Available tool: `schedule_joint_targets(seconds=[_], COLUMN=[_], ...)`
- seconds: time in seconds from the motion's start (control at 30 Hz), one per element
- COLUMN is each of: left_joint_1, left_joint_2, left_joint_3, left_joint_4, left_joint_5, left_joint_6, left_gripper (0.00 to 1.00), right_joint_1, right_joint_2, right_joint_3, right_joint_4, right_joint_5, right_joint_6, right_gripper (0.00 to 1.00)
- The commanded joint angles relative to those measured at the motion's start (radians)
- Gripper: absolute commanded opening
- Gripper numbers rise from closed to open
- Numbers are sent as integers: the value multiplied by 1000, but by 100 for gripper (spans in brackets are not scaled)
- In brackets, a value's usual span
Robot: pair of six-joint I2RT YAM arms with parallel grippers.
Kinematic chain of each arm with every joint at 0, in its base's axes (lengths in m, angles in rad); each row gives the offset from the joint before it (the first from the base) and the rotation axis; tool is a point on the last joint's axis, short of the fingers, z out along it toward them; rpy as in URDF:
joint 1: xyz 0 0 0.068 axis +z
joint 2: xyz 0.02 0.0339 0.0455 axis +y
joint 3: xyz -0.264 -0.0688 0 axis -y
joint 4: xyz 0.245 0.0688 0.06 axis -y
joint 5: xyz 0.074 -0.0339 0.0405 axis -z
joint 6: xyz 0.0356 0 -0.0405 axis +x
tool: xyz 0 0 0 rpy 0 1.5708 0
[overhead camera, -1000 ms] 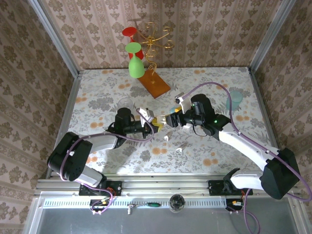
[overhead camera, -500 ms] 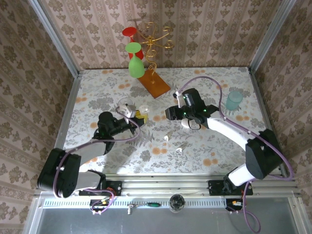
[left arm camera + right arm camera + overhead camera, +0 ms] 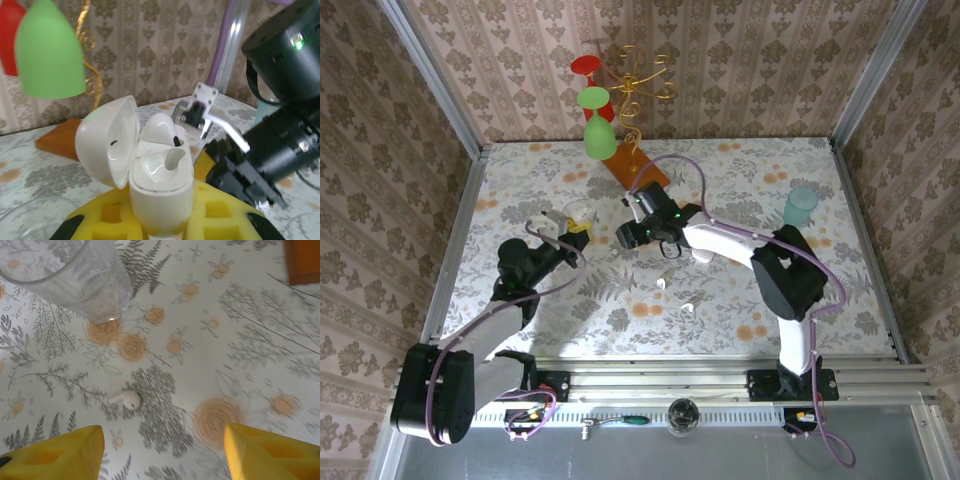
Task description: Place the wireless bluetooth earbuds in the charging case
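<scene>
The left claw (image 3: 162, 222) is clenched on the charging case (image 3: 160, 180), gripping its white body upright between yellow pads (image 3: 220, 212) above the floral tabletop (image 3: 740, 170). The case's lid (image 3: 107, 140) is swung open to the left. A seated earbud (image 3: 160, 126) fills the far well, a dark tip showing at its edge, while the near well looks hollow. Just beyond the case in the left wrist view is the black body of the right arm. The right claw (image 3: 165, 450) is released, its yellow fingertips (image 3: 60, 450) spread wide with nothing between them, hovering over the tabletop. Below it a loose earbud (image 3: 127, 399) lies on the floral print, near the foot of a clear glass (image 3: 75, 275) but not touching it. From above, two small white earbuds (image 3: 661, 283) lie apart from each other on the tabletop, on the near side of the right arm and well away from the case. At the far side stands an orange wooden base (image 3: 638, 170) with a gold rack (image 3: 640, 75) carrying a green glass (image 3: 598, 130) and a red glass (image 3: 586, 66). A teal cup (image 3: 801, 205) sits near the right edge.
</scene>
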Motion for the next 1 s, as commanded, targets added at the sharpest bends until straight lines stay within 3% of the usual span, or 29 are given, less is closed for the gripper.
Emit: schedule_joint_targets(seconds=[0.0,0.1,0.33,0.73,0.97], left_joint_1=[34,54,72,73,75], left_joint_2=[-24,-48,-141,-150,-142], left_joint_3=[-28,-27,22,32,36], left_joint_4=[47,20,-253,-287,-301], left_joint_5=[-107,-173,-379,-350,-341], left_joint_6=[-67,-96,-123,-125,-108], left_gripper=[0,0,0,0,0], right_joint_1=[38,74,112,134,122], right_joint_2=[98,178,303,324,244], right_joint_3=[103,191,307,305,234], right_joint_4=[-48,-71,-100,-175,-213], right_joint_5=[85,131,204,312,277], right_joint_6=[-30,-58,-103,-143,-127], right_gripper=[66,67,67,64,56])
